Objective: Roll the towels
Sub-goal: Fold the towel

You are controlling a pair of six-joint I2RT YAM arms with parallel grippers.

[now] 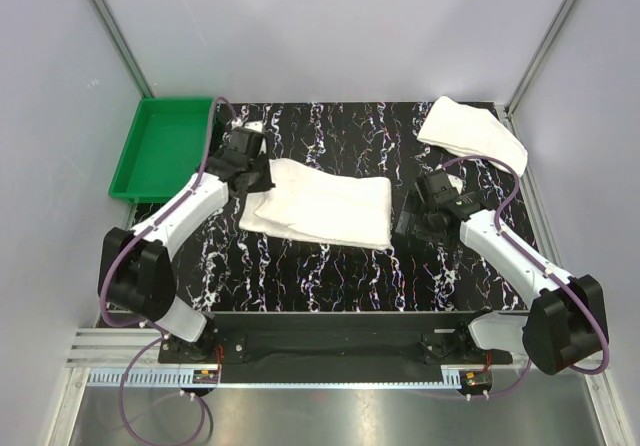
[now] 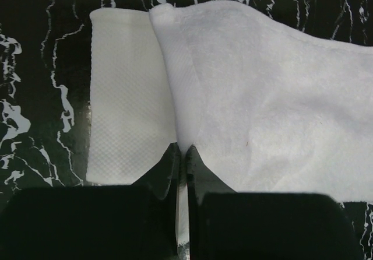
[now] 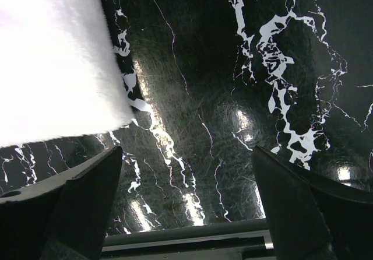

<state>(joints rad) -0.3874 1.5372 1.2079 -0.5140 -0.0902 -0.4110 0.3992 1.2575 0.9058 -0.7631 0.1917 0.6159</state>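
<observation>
The middle towel (image 1: 325, 206), plain white, lies spread on the black marbled table (image 1: 330, 266), long side running left to right. Its right end lies flat. At its left end the cloth is doubled, a plush layer lapping over a smoother woven band (image 2: 128, 97).

The left gripper (image 1: 258, 178) reaches in from the left and sits on that doubled end. From the left wrist its jaws are clenched, the two dark fingertips (image 2: 166, 167) pressed almost together with a thin ridge of the middle towel (image 2: 268, 97) pinched between them, right where the plush layer meets the band.

The right gripper (image 1: 415, 221) hangs over bare table just beside the towel's right edge, apart from the cloth. Its jaws are released and spread wide. The right wrist camera shows one finger (image 3: 87, 207) at each lower corner, glossy tabletop (image 3: 233, 97) between them, and a bright corner of the middle towel (image 3: 52, 56) at upper left, clear of both fingers.

The second towel (image 1: 470, 134) lies loosely crumpled in the far right corner of the table, well apart from both grippers. A green tray (image 1: 130, 181) sits at the far left, near the left arm.
</observation>
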